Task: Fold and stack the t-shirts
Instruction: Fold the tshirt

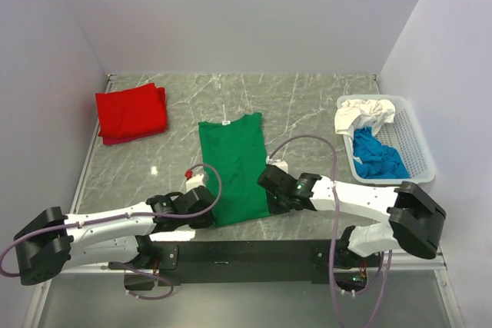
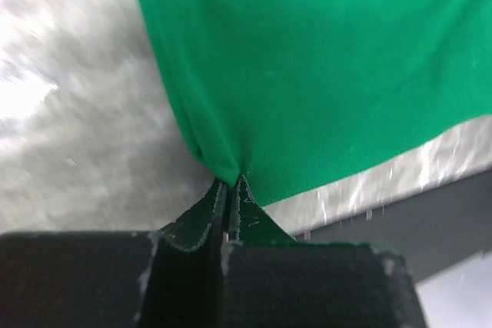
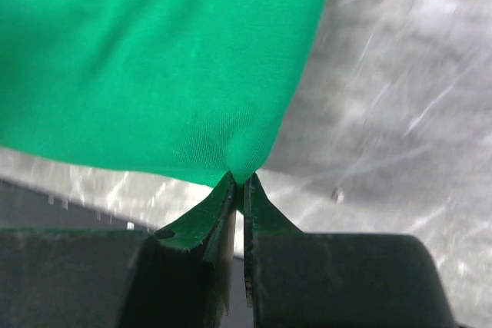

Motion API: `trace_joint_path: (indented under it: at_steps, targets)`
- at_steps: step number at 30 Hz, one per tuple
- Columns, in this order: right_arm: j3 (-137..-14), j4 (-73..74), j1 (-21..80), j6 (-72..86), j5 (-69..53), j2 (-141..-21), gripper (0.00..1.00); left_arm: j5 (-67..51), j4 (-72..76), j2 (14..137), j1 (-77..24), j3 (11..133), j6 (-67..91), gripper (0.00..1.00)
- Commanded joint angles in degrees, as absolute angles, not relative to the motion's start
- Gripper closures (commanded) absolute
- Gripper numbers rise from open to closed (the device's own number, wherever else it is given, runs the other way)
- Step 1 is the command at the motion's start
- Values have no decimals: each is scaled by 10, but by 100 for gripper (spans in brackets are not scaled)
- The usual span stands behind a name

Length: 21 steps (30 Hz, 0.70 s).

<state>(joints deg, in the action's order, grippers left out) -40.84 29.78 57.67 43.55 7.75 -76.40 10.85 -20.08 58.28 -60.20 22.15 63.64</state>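
Folded red cloth t-shirt [image 1: 131,113] sits at the grey marble table's [image 1: 307,105] far left corner. Bright green cloth t-shirt [image 1: 233,167], seemingly folded into a strip, reaches the near edge. The left end effector [image 2: 231,187] and right end effector [image 3: 240,182] each pinch tight on one of its near corners. Crumpled blue cloth shirt [image 1: 377,157] and white cloth shirt [image 1: 361,117] wait in a white plastic lattice basket [image 1: 413,147] at the right edge.

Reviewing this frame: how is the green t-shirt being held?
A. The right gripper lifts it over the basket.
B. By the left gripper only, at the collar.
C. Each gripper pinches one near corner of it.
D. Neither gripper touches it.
C: the left gripper and the right gripper are each shut on a near corner of the green t-shirt, which lies on the table.
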Motion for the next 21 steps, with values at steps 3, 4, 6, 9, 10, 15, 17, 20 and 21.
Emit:
trace_joint_path:
  at_steps: [3,4,6,9,10,15,17,20,21]
  targets:
    - [-396,358,618,446,63,-707,100,33,-224,557,-631,218,612,99]
    - [-394,363,623,448,60,-701,100,25,-227,555,-635,220,610,99]
    - [-391,384,643,457,55,-681,100,12,-243,546,-647,223,608,99]
    - [-390,410,665,470,41,-655,100,4,-265,527,-665,229,612,99]
    - [-391,415,686,475,35,-650,100,-1,-267,520,-669,229,613,100]
    - [-405,459,752,518,32,-635,100,-40,-273,472,-695,220,631,99]
    - [-412,482,784,546,41,-635,100,-32,-289,449,-714,224,651,99]
    - [-428,504,816,576,47,-628,100,-11,-317,413,-743,236,685,99]
    - [-442,510,822,584,49,-621,100,-4,-324,404,-751,241,694,99]
